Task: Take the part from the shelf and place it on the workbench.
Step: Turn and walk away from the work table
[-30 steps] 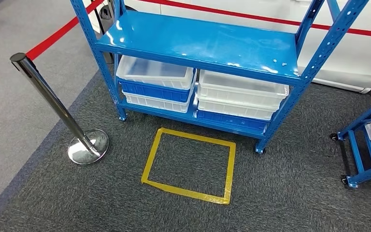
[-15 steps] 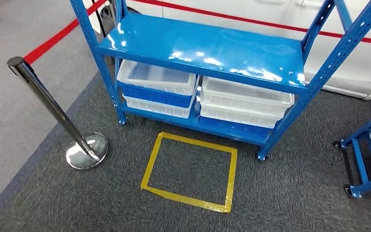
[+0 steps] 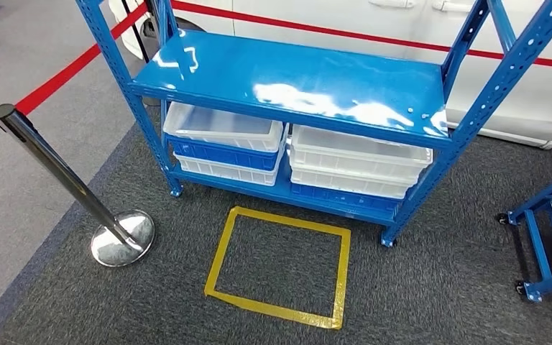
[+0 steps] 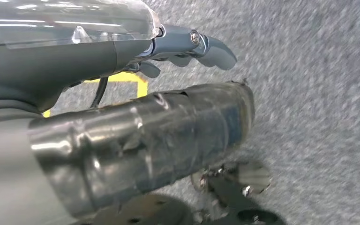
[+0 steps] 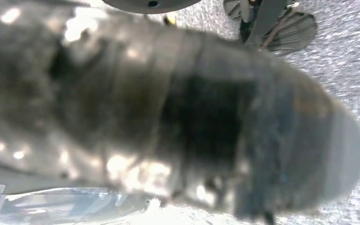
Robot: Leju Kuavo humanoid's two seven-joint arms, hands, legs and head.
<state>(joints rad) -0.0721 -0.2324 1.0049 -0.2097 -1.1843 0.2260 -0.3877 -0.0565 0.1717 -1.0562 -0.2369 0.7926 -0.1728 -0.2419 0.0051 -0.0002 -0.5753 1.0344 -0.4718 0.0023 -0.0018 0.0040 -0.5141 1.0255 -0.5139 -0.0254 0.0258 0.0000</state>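
I face a blue shelf [image 3: 287, 75] standing on dark grey carpet [image 3: 431, 287], its glossy top board bare, with white and blue bins [image 3: 223, 140] stacked on the lower level. I cannot tell which bin holds the part. A yellow taped rectangle [image 3: 279, 262] marks the carpet before it; a chrome stanchion [image 3: 65, 180] stands left. My left robot hand [image 4: 187, 49] hangs with fingers extended, holding nothing; my right robot hand [image 5: 192, 122] is too blurred to judge.

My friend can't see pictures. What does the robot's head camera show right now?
A blue metal shelf stands on grey carpet, its shiny top board bare, with stacked white and blue bins on the lower board. A yellow tape rectangle marks the floor in front, and a silver post with a red belt stands to the left.
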